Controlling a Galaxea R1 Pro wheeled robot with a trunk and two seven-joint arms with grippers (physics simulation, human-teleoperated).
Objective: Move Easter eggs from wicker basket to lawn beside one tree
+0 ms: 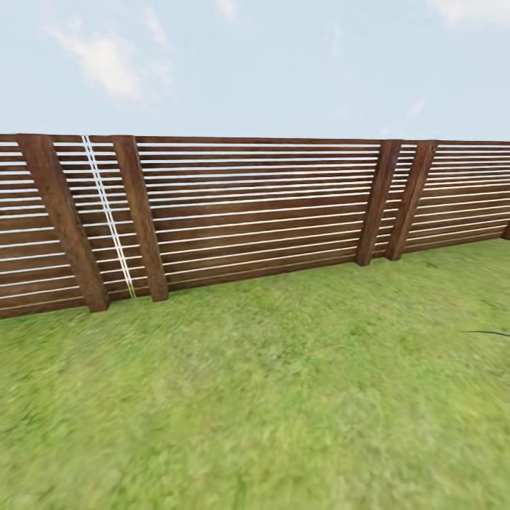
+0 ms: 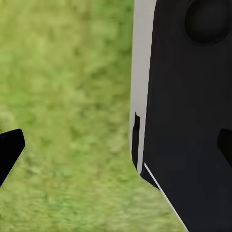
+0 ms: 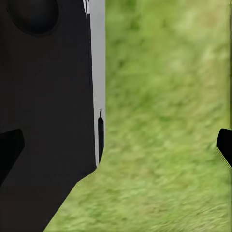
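Lawn: we see mottled green grass (image 1: pixel 269 397) filling the head view from 3 to 9 o'clock.
Fence: brown horizontal-slat wooden fence (image 1: pixel 255 212) toward 12 o'clock.
Writing: we read none.
Left gripper (image 2: pixel 118 142): fingertips spread, holding nothing.
Right gripper (image 3: pixel 116 145): likewise spread, holding nothing.

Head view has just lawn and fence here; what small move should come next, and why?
Probably turn the base to scan for the basket. The head view holds the lawn, the slat fence and sky. Both wrist views look down at grass past the robot's dark body, fingertips wide apart with nothing between them.
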